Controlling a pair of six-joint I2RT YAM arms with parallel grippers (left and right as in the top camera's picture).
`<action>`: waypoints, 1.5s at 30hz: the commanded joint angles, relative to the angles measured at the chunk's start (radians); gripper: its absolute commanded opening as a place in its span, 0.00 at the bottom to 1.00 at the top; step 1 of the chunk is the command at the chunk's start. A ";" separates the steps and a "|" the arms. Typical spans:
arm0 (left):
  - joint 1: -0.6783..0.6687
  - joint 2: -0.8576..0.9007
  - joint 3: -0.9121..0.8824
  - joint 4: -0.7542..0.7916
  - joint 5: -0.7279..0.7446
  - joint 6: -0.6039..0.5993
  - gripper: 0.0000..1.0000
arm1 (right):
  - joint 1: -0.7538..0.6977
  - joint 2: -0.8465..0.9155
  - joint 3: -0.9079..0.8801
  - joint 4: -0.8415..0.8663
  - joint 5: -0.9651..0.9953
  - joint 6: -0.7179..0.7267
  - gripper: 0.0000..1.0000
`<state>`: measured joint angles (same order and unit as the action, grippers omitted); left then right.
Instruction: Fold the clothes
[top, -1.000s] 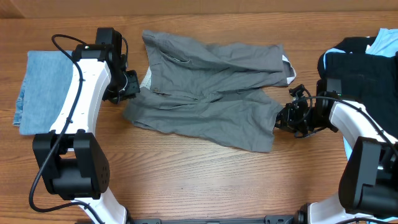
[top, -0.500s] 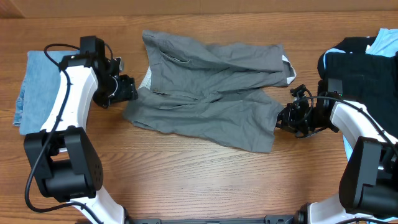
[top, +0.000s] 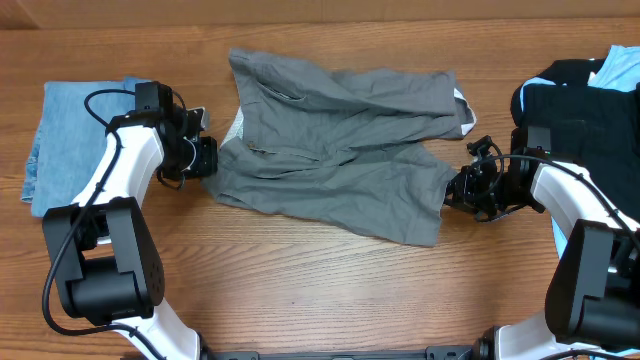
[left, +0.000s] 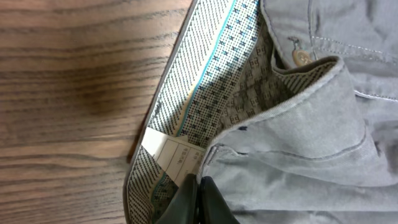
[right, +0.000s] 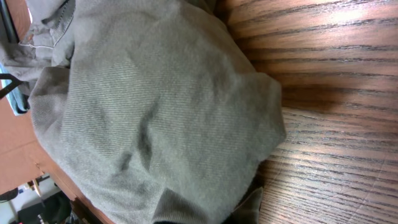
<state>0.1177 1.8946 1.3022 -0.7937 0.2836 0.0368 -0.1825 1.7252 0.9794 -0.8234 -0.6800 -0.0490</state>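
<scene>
The large grey garment (top: 340, 150) lies spread and creased across the middle of the table. My left gripper (top: 205, 158) is at its left edge. In the left wrist view its jaws (left: 200, 190) are shut on the fold of the waistband (left: 323, 155), next to a white label (left: 174, 155) and the dotted lining. My right gripper (top: 452, 190) is at the garment's right edge. In the right wrist view the grey cloth (right: 155, 112) drapes over the jaws (right: 205, 214) and hides most of both fingers.
A folded denim-blue garment (top: 75, 140) lies at the far left behind my left arm. A pile of black clothes (top: 570, 100) with a light blue piece (top: 620, 70) sits at the far right. Bare wood table (top: 300, 290) runs along the front.
My left arm came down to the garment's left edge, and the wrist turned. The right arm has not moved.
</scene>
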 joint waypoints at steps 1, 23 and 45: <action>0.002 -0.002 0.018 -0.022 0.031 0.031 0.04 | -0.003 -0.014 -0.005 0.003 0.006 -0.004 0.04; 0.072 -0.002 0.019 -0.014 -0.023 0.004 0.04 | -0.138 -0.014 0.003 0.015 0.127 0.064 0.04; 0.071 -0.002 0.015 -0.028 0.135 -0.016 0.62 | -0.136 -0.014 0.109 -0.178 -0.013 -0.012 0.38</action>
<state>0.1814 1.8946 1.3025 -0.8211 0.3943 0.0185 -0.3145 1.7252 1.0679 -0.9951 -0.6384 -0.0227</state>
